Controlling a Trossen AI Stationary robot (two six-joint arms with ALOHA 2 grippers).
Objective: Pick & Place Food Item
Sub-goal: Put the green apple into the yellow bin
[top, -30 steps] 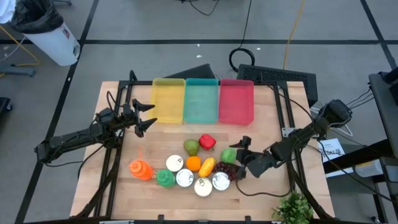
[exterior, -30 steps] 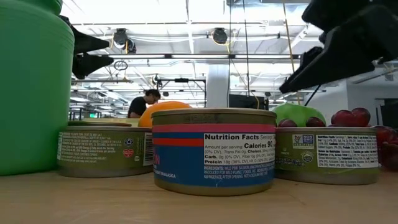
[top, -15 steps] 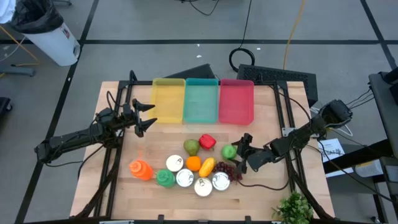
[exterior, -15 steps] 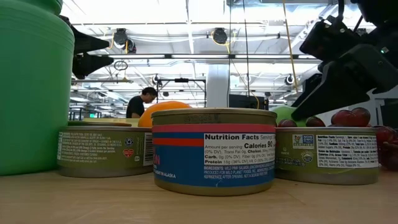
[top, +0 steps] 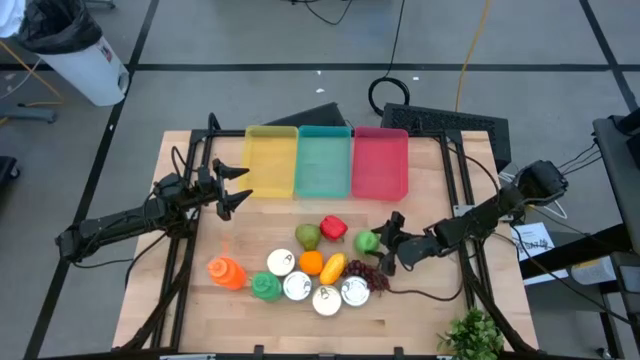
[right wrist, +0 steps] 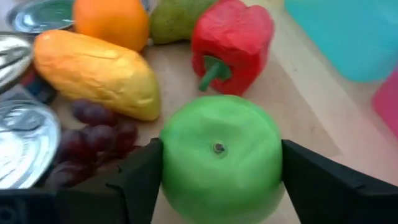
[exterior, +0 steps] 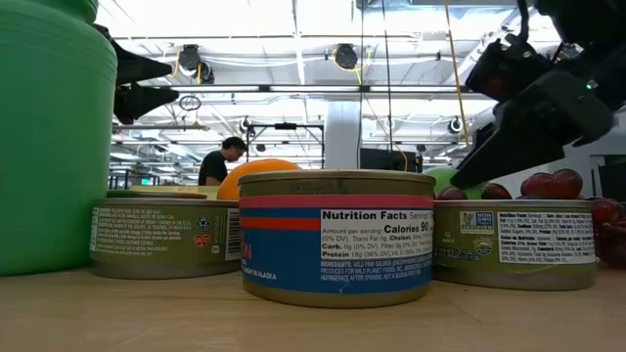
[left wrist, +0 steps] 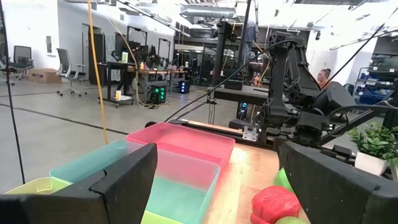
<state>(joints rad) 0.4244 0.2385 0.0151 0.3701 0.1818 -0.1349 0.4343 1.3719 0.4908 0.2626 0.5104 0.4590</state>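
High view: left gripper (top: 243,186) waits over bare worktop (top: 430,310), jaws wide and empty. Right gripper (right wrist: 219,180) has its jaws spread around the green apple (right wrist: 219,162), touching both flanks; grip unconfirmed. Apple round, glossy, stem dimple facing the wrist camera, red pepper (right wrist: 231,43) just beyond.

Three bins (top: 325,160) stand side by side at the table's (top: 430,310) upper centre.
Fruit (top: 333,267) and cans (top: 327,300) cluster below them; a bottle (top: 227,272) lies lower left.
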